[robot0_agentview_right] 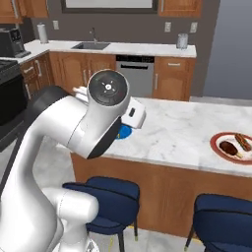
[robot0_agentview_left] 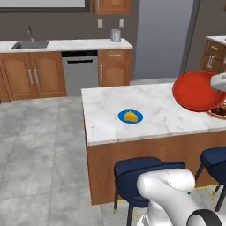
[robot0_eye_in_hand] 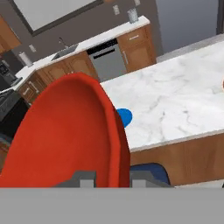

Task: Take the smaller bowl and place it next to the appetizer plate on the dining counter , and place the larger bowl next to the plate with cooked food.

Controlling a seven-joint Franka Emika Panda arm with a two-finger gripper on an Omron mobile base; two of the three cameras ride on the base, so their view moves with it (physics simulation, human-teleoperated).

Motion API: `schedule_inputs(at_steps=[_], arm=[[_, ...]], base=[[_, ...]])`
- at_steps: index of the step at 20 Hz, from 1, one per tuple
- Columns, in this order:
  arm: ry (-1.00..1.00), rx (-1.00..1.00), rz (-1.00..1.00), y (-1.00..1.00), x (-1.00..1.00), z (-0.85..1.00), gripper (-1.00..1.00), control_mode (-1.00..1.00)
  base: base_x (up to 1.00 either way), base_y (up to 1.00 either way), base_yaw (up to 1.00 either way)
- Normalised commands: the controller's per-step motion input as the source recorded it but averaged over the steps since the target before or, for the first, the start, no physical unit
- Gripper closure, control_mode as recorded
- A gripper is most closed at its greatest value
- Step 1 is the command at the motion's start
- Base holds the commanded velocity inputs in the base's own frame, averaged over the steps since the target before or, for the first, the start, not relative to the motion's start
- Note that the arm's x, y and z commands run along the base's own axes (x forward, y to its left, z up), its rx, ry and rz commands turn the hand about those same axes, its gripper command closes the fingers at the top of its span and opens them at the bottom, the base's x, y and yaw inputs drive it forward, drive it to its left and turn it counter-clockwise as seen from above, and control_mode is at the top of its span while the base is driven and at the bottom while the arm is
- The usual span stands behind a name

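Note:
My gripper [robot0_eye_in_hand: 113, 177] is shut on the rim of the smaller bowl [robot0_eye_in_hand: 72, 131], a glossy red bowl tipped on edge close to the camera. In the left base view the smaller bowl [robot0_agentview_left: 197, 91] hangs above the right end of the dining counter [robot0_agentview_left: 154, 103]. The appetizer plate [robot0_agentview_left: 130, 116], blue with a cheese wedge, lies near the counter's left end, left of the bowl. The plate with cooked food [robot0_agentview_right: 233, 145] sits at the counter's right end; the held bowl partly covers it in the left base view. The larger bowl is out of view.
Navy stools [robot0_agentview_left: 140, 173] [robot0_agentview_right: 225, 216] stand along the counter's near side. The back wall carries a worktop with a sink [robot0_agentview_left: 30, 44], a dishwasher [robot0_agentview_left: 80, 70] and a coffee machine [robot0_agentview_right: 11, 42]. My own arm [robot0_agentview_right: 93, 120] hides part of the appetizer plate [robot0_agentview_right: 125, 132].

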Motion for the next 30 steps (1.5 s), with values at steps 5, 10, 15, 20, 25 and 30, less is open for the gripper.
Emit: schedule_inputs(at_steps=[5, 10, 15, 20, 25, 30], arm=[[0.0, 0.0, 0.0, 0.0, 0.0, 0.0, 1.0, 1.0], [0.0, 0.0, 0.04, -0.23, 0.17, -0.29, 1.0, -1.0], [0.0, -0.02, -0.01, -0.45, 0.7, -0.82, 1.0, -1.0], [0.11, 0.0, -0.11, -0.33, 0.74, -0.57, 1.0, -1.0], [0.22, 0.03, -0.19, -0.53, 0.58, -0.32, 1.0, -1.0], [0.22, 0.15, -0.26, -0.73, 0.21, -0.24, 1.0, -1.0]], base=[[0.45, -0.64, 0.66], [0.19, -0.32, 0.26], [0.0, 0.0, 0.0], [0.0, 0.0, 0.0], [0.0, 0.0, 0.0], [0.0, 0.0, 0.0]])
